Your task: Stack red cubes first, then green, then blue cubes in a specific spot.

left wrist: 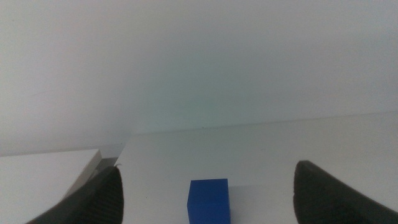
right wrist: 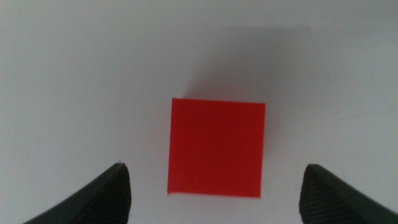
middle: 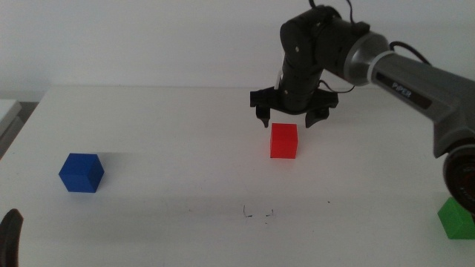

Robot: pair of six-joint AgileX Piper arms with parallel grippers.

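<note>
three cubes sit apart on the white table (middle: 171, 111), none stacked, none held. no containers anywhere in view.

red cube (middle: 283, 141) sits mid-table, upright, flat on the surface. right tool (middle: 290, 119) hangs just above and behind it, jaws spread wide, released, nothing between them. in the right wrist view the red cube (right wrist: 216, 147) lies between the two jaw tips with clear white gaps on both sides, not touching either.

blue cube (middle: 82, 173) is far off toward the left side of the table, turned a bit so a corner faces the camera. the left wrist view shows the blue cube (left wrist: 209, 200) ahead, its lower part cut off by the frame edge, well clear of both jaws. left tool (left wrist: 208, 199) is spread open, released, empty; in the middle view only a dark sliver of it (middle: 9, 236) shows at the bottom-left corner.

green cube (middle: 455, 219) is near the right edge, close to the front, partly cut off by the frame and partly behind the right arm's base.

spot (middle: 258, 214) is a set of faint pen marks on bare table, in front of the red cube, well apart from it. marks are thin and hard to make out; only a couple of bracket strokes read clearly. no cube on it.
</note>
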